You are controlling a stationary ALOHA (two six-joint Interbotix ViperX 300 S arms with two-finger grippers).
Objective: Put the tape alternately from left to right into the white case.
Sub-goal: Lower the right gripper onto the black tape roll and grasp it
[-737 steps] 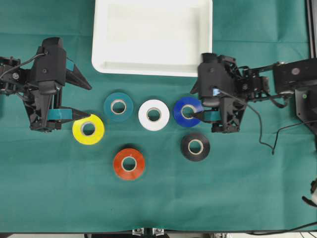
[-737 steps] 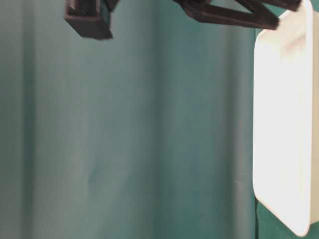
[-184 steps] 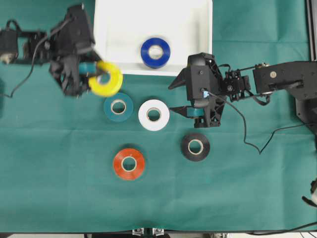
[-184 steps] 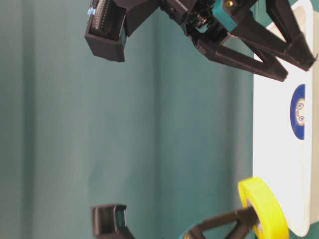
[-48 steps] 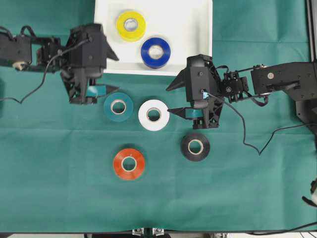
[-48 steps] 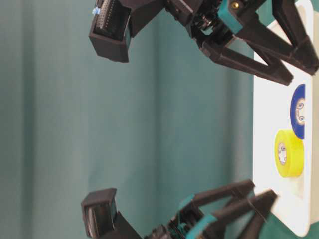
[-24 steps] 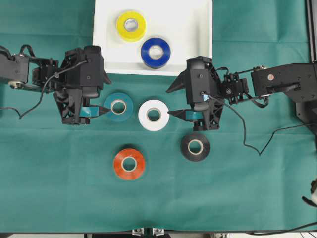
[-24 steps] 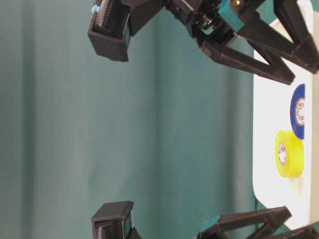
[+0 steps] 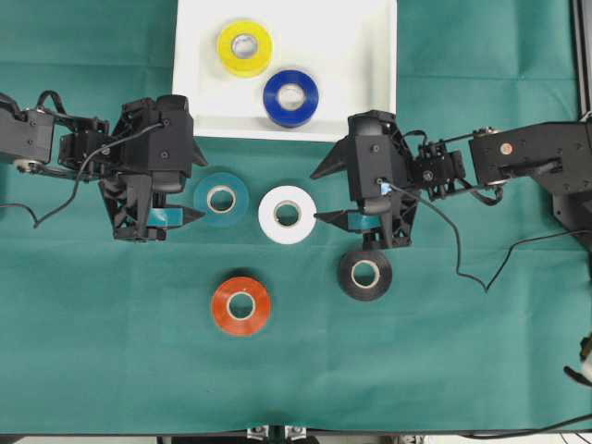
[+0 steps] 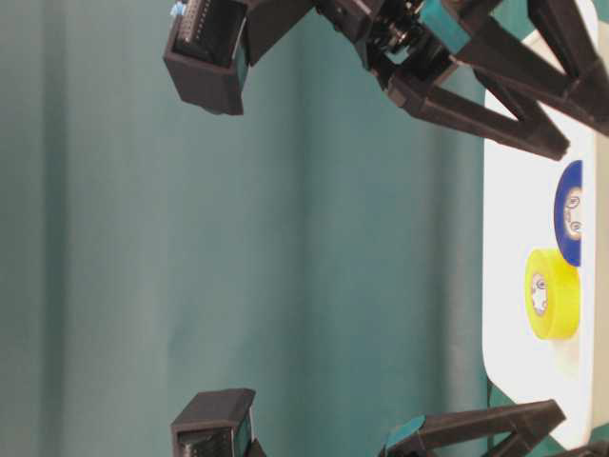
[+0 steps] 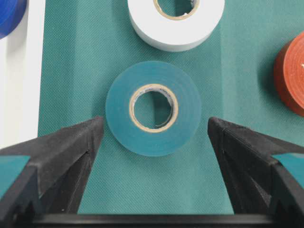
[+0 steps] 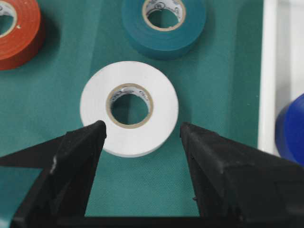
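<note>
Two rolls sitting in the white case (image 9: 370, 55)

Yellow tape (image 9: 244, 48) and blue tape (image 9: 290, 97) are lying inside; left gripper (image 9: 190, 192) and right gripper (image 9: 321, 194) are gaping empty beside teal tape (image 9: 221, 199) and white tape (image 9: 287, 215).

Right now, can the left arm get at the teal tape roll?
Probably yes. The left gripper is open, its fingers flanking the teal tape roll, which lies flat on the cloth; the white roll sits apart beyond it.
</note>
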